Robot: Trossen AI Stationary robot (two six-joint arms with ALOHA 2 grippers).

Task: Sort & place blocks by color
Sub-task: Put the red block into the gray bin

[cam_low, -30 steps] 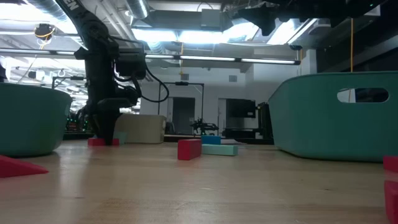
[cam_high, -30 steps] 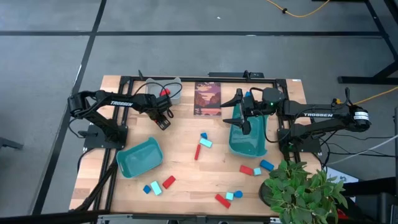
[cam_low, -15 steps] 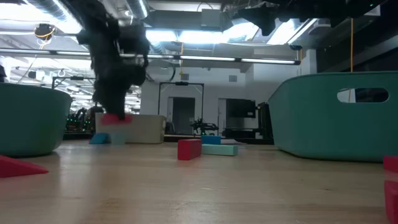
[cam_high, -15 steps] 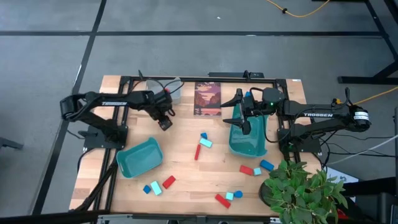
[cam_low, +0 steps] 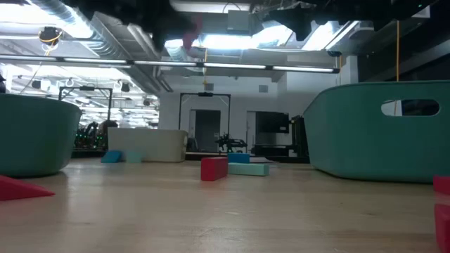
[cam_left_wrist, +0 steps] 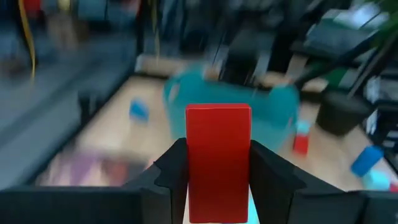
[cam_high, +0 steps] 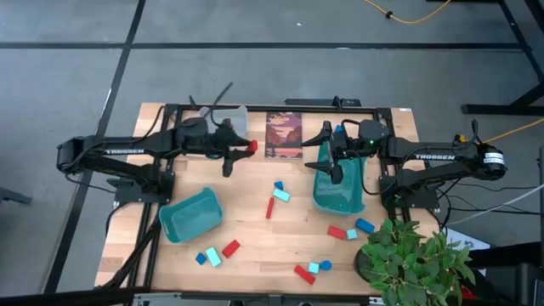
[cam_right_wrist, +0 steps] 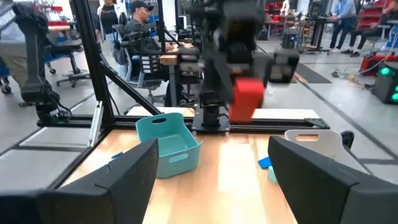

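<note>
**Across the table from the right wrist**

We look out between our own two dark fingers (cam_right_wrist: pixel 118 180), standing wide apart. Ahead, the left gripper (cam_right_wrist: pixel 249 93) holds a red block (cam_right_wrist: pixel 247 99) raised above the wooden table (cam_right_wrist: pixel 236 180). A teal bin (cam_right_wrist: pixel 168 144) sits below it, blue blocks (cam_right_wrist: pixel 266 164) nearby. People (cam_right_wrist: pixel 138 25) sit beyond.
</note>
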